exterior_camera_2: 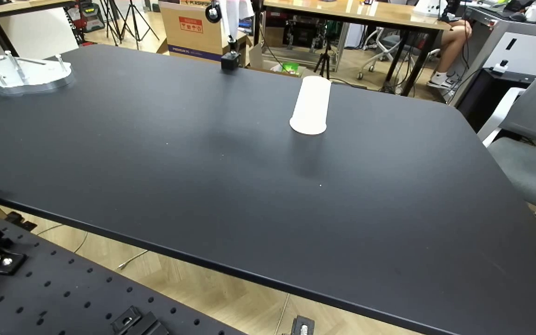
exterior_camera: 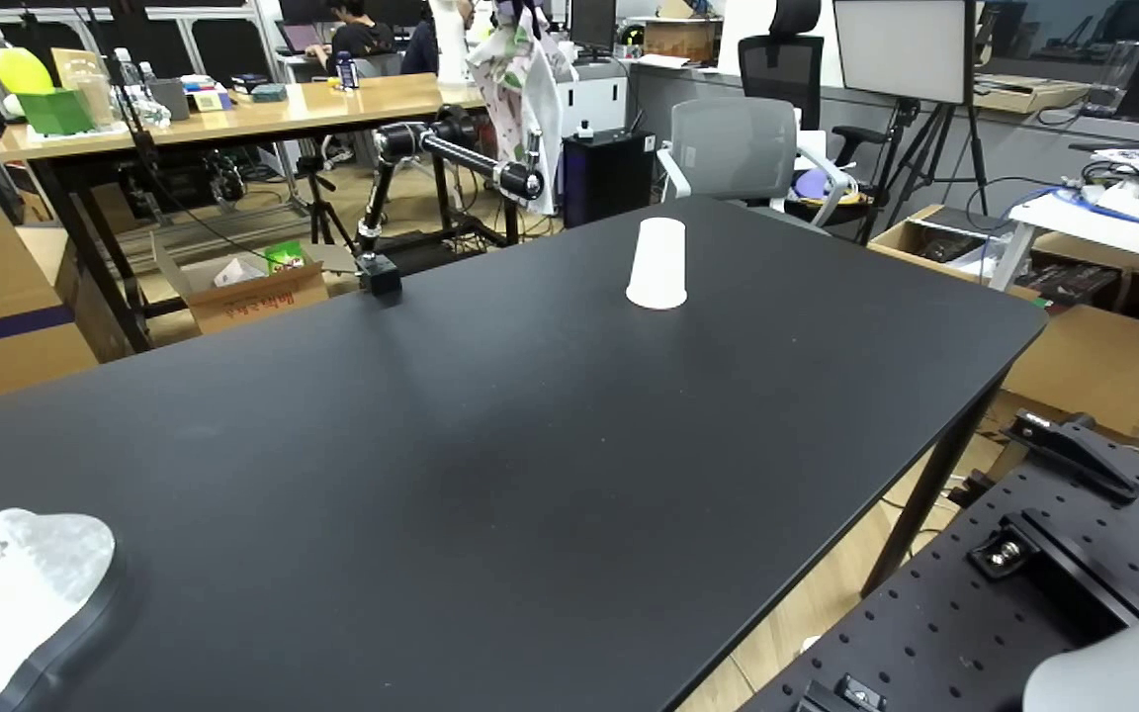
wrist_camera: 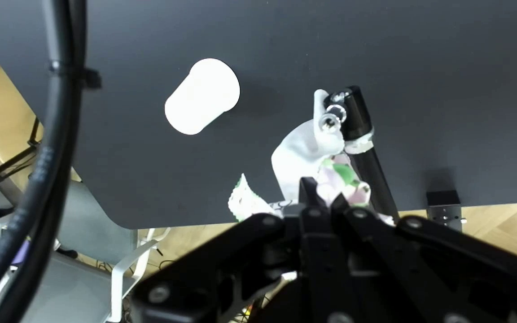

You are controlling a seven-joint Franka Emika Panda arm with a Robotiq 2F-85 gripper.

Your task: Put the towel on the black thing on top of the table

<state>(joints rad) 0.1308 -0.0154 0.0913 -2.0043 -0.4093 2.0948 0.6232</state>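
In the wrist view, a pink-and-green-printed white cloth towel [wrist_camera: 330, 172] is seemingly clamped in the black metal gripper [wrist_camera: 323, 197], tips nearly together, beside a black jointed stand [wrist_camera: 370, 168], presumably the target; it should be centred over the stand's arm, lowered until borne, then let go; part of it is hidden by the gripper; in an exterior view, the towel [exterior_camera: 520, 99] is overlapped by the stand; whether they touch cannot be told; in an exterior view, the towel [exterior_camera_2: 237, 11] is cut off above.
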